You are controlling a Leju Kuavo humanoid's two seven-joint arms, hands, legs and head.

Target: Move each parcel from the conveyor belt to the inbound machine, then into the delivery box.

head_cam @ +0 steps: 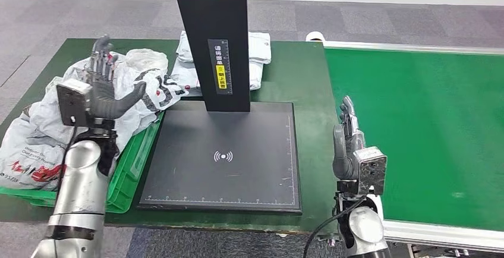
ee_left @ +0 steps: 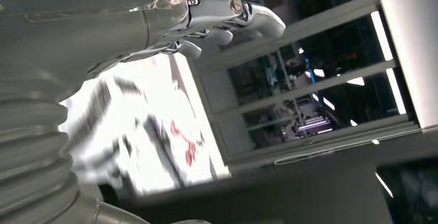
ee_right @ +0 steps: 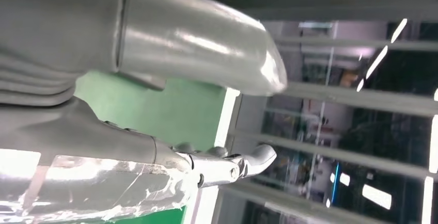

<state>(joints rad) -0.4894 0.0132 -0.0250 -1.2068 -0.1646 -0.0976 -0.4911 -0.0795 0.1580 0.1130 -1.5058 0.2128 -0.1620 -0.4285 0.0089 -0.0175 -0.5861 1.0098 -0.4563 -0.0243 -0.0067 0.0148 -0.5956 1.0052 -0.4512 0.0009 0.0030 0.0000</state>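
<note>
- The inbound machine [head_cam: 223, 154] sits in the middle of the table [head_cam: 300, 71], its post [head_cam: 215, 38] rising from the back edge of its flat plate.
- The delivery box [head_cam: 134, 163] is just left of that plate, stuffed with parcels [head_cam: 35, 133] spilling over its rim.
- The left hand [head_cam: 104, 88] hangs above that pile, the heap lying under and beyond its fingers [head_cam: 102, 50].
- More bagged parcels [head_cam: 258, 53] lie behind the post.
- The conveyor belt [head_cam: 428, 127] runs along the table's right side.
- The right hand [head_cam: 347, 142] stands between plate and belt, the belt right beside its fingertips [head_cam: 346, 104].
</note>
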